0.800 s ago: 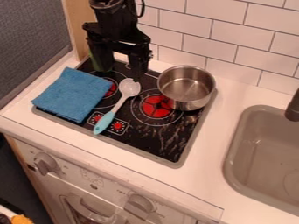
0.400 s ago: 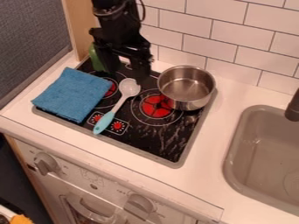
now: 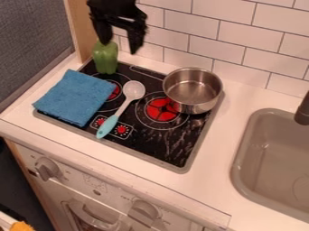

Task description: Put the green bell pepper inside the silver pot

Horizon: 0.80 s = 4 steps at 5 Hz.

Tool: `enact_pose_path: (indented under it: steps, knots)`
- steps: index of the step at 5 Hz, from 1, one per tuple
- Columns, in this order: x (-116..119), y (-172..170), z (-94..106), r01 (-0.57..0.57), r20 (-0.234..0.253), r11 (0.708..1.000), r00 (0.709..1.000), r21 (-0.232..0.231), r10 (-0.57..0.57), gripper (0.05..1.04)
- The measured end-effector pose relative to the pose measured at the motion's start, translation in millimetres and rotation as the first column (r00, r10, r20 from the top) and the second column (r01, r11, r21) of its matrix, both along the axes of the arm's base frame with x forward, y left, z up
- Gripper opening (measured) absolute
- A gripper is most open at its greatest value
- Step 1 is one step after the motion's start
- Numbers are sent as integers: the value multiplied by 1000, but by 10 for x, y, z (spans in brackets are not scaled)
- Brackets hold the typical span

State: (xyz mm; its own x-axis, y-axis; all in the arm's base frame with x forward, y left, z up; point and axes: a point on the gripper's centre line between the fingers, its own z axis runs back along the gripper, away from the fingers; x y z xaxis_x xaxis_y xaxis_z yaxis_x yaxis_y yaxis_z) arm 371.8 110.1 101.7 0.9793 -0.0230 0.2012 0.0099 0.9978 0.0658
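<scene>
White wall tiles ran behind the counter, and a wooden panel stood at the view's left of my gripper. Below the gripper, near the finger on the view's left, stood the green bell pepper, upright at the back corner of the black stove top. In the view, the tip of this finger reached the top of the pepper; whether they were touching, I could not tell.

The silver pot was lower than the gripper and toward the view's right, also on the stove top, with its mouth upward. Nearer to the camera than the gripper lay a folded blue cloth, just beside the pepper, and a spoon with a pale bowl and a light blue handle, between the cloth and the pot. Farther to the view's right of the gripper were the grey sink and the dark faucet.

As for the gripper, it hung downward near the wall, its two fingers spread wide, and it held nothing.
</scene>
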Motion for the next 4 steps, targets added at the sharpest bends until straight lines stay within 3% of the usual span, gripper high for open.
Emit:
enact_pose_path:
  steps: [2, 3, 4]
  knots:
    - [270, 453, -91, -91, -51, 995, 994, 47, 93, 1001]
    - [228, 587, -93, -130, -55, 990, 990, 47, 133, 984]
    - [227, 596, -217, -134, -86, 990, 987, 40, 137, 878]
